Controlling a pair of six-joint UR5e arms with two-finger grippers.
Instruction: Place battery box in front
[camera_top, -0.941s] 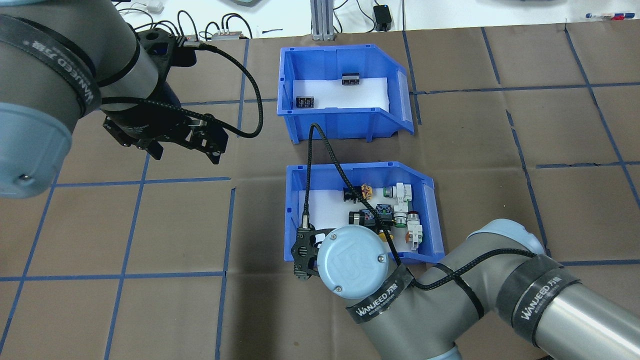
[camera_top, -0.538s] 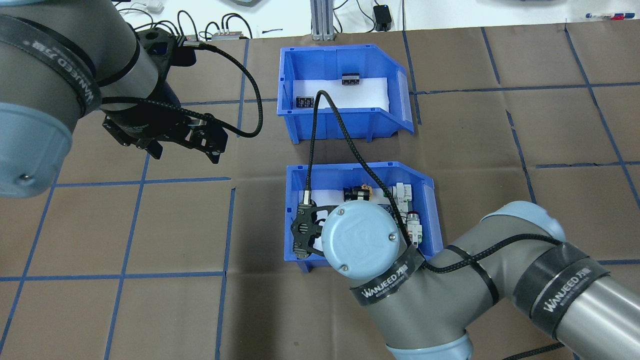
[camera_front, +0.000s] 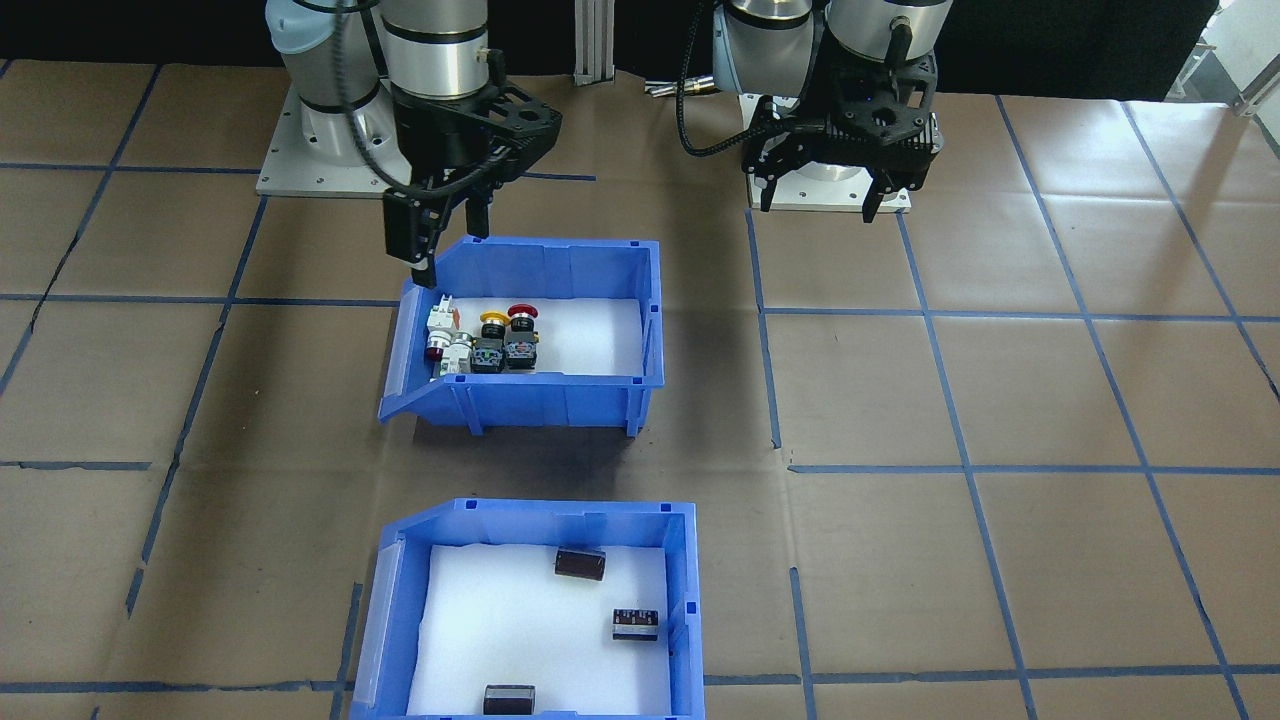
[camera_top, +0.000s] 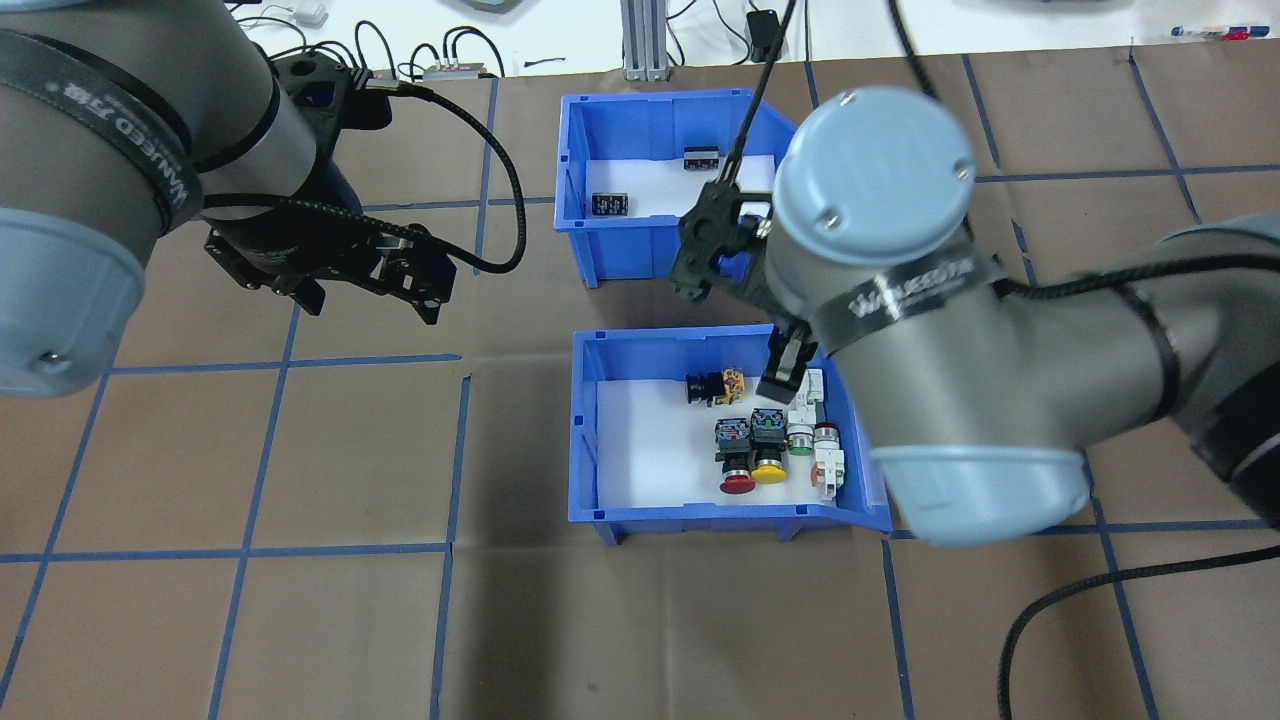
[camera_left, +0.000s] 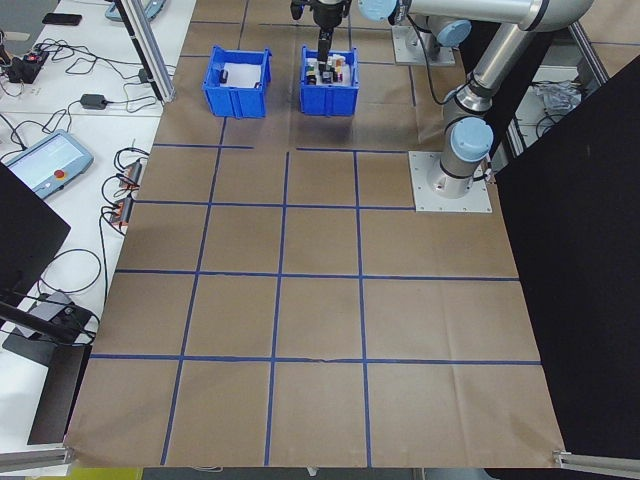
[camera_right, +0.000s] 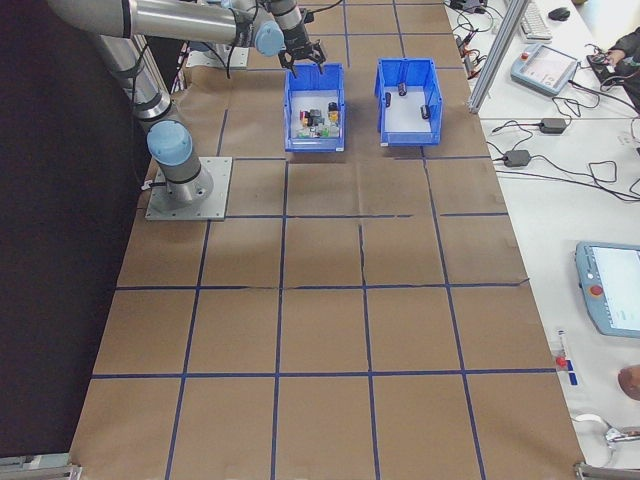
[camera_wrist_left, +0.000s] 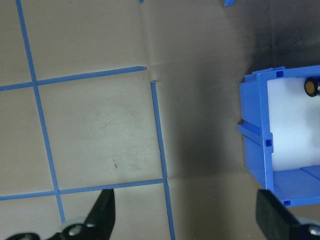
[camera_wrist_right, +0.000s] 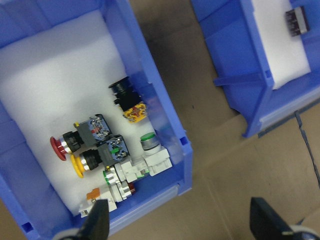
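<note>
The battery box (camera_top: 690, 200) rests on the far worktop (camera_top: 300, 600), ungrasped. The right hand (camera_front: 440, 245), fingers spread, hovers over the nearer switch bin (camera_top: 720, 440); the left hand (camera_top: 365, 290), spread, waits aside. Placement remains undone.

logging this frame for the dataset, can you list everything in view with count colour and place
battery box: 1, blue with white liner, far side of the table from the robot
batteries: 3, dark brown-black, loose on the battery box's liner
switch bin: 1, blue with white liner, nearer the robot, apart from the battery box
push-button switches: several, red, yellow, green, white, black, clustered toward the switch bin's sloped end
table: 1, brown paper with blue tape grid
cables and devices: several, dark and white, on the white bench beyond the table
left gripper: 1, black, open, above bare table
right gripper: 1, black, open, over the switch bin's sloped end
</note>
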